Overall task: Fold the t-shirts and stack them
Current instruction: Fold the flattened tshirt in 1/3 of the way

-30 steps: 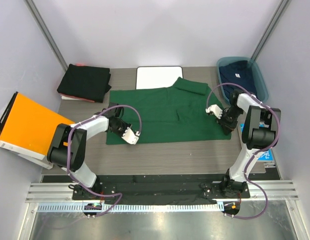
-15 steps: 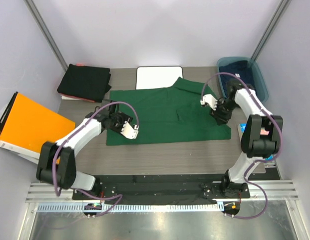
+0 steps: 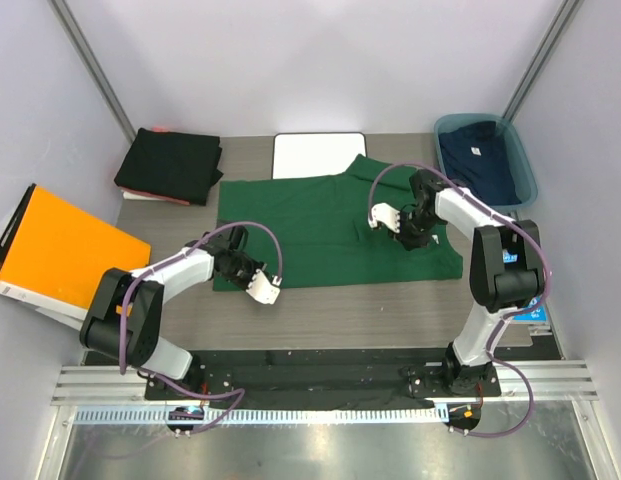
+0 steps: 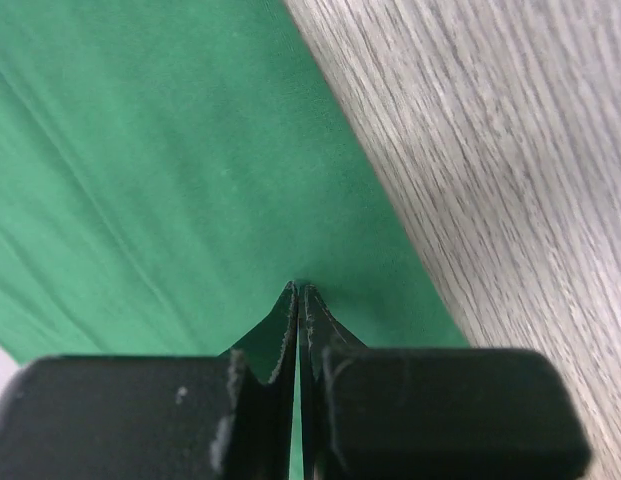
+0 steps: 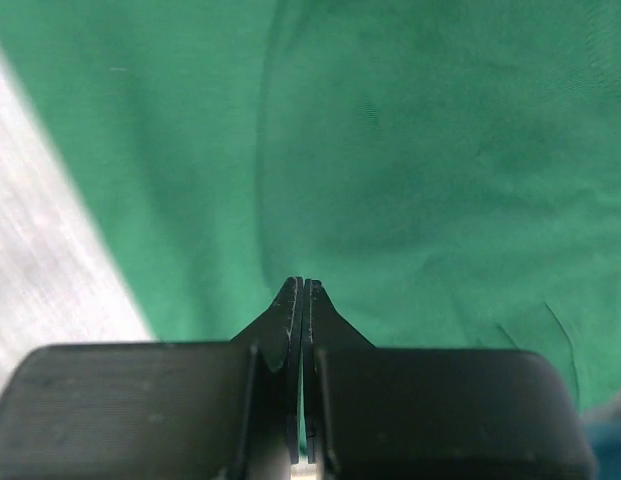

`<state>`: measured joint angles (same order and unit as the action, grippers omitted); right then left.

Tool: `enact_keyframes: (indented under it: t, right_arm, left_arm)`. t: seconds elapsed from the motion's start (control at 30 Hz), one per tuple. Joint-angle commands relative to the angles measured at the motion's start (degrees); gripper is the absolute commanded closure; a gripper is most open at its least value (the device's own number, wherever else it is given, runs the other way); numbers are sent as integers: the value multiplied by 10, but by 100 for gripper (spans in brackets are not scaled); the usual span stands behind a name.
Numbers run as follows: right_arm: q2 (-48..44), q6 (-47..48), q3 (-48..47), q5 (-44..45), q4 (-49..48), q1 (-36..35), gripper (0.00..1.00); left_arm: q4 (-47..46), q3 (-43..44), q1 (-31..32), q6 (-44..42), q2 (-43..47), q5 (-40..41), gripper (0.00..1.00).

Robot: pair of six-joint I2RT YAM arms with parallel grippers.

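A dark green t-shirt [image 3: 310, 225] lies spread flat in the middle of the table. My left gripper [image 3: 233, 268] is shut, its tips [image 4: 300, 290] down on the green cloth [image 4: 140, 150] just inside the near hem at the left corner. Over the shirt's right half, my right gripper [image 3: 408, 232] is shut too, its tips [image 5: 302, 283] a little above the cloth [image 5: 440, 150]. No bunched cloth shows between either pair of jaws. Black folded t-shirts [image 3: 170, 165] sit at the back left. A navy t-shirt [image 3: 480, 155] lies in the bin.
A white board [image 3: 318, 155] lies behind the green shirt. The blue bin [image 3: 525, 170] stands at the back right. An orange folder [image 3: 65, 250] hangs off the table's left edge. Bare wood-grain table [image 4: 510, 130] runs along the near hem.
My right gripper has travelled left from the shirt's right edge to over its right half. My left gripper has shifted slightly nearer, onto the hem. The shirt lies much as before.
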<state>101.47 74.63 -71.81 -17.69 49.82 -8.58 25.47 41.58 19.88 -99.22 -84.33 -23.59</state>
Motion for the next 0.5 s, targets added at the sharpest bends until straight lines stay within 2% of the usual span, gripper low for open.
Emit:
enact_keyframes:
  t: [0.0,0.23,0.47]
  right_arm:
    - [24,-5,-28,5,-38,4,99]
    - [69,7,-8,15,-17,-3,99]
    - [59,1,33,16,-12,-11,99]
  left_arm:
    - [-34,18,2,1,-18,-16,100]
    - [-10,6,2,-16,-26,-22,100]
    - [54,-34,2,-58,-1,-36,100]
